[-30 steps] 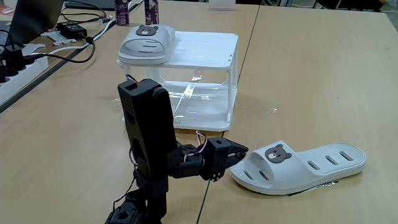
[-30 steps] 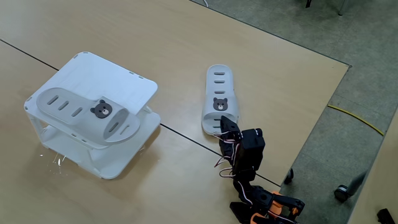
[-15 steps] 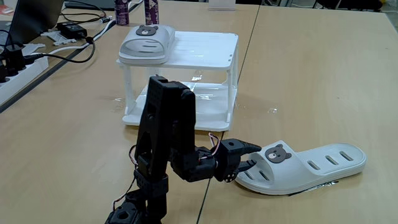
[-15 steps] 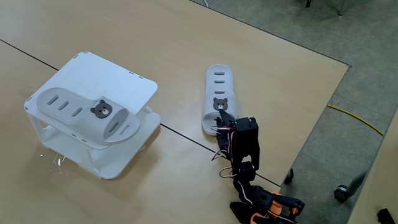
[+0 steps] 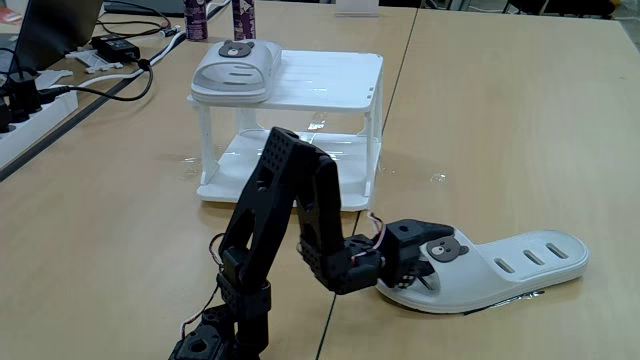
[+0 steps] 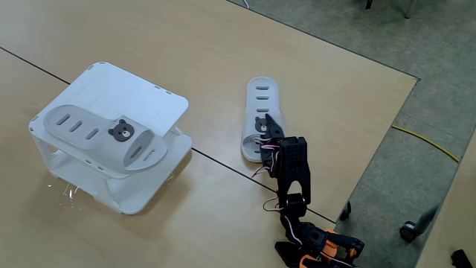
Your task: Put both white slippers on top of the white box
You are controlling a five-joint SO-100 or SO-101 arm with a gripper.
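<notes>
- One white slipper (image 5: 480, 268) lies flat on the wooden table (image 5: 500, 120), at the near right in a fixed view; its bear badge (image 5: 443, 250) faces up.
- The gripper (image 5: 418, 262) is at the toe end of this slipper, over the strap and touching the badge area. In a fixed view from above, the gripper (image 6: 264, 132) covers part of the strap of the slipper (image 6: 259, 112).
- Jaws: partly open.
- The second slipper (image 5: 237, 66) rests on the smooth top of the white box (image 5: 330, 85), at its left end in a fixed view; from above, that slipper (image 6: 104, 138) lies along the near edge of the rack (image 6: 126, 93).
- The box stands well apart from the floor-level slipper, far left of it.
- Surface: light wood, with a seam line across it.
- Room: cables and a power strip (image 5: 30, 110) at far left; grey carpet (image 6: 357, 30) beyond the table edge.
</notes>
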